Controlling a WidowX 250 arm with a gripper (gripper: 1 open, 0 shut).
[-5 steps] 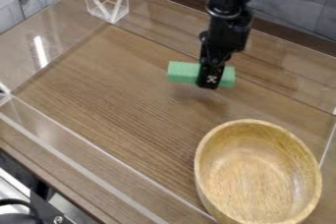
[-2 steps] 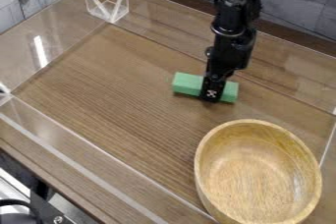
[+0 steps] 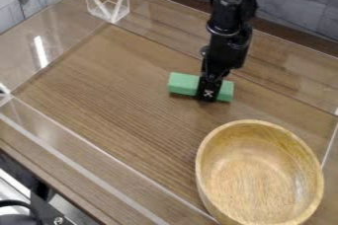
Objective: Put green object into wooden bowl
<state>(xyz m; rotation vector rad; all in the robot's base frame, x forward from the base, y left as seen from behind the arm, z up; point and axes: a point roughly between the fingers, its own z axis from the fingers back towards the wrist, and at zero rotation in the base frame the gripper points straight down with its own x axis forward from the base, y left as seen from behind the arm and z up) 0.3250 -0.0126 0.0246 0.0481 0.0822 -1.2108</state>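
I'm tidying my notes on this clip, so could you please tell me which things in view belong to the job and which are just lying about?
Part of the job:
- green object, on the table under the tool
- wooden bowl, near right, nothing in it
- tool, shut on the green object

Just lying about:
- clear plastic stand, far left corner
- clear wall around the wooden table

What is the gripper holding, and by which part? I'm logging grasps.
The gripper is shut on the green object, gripping it right of its middle.

The green object (image 3: 187,85) looks matt, like foam. The wooden bowl (image 3: 260,178) is light, grained wood with a soft sheen. The table (image 3: 119,81) shows darker wood grain; its surrounding walls (image 3: 79,175) are clear glossy plastic.
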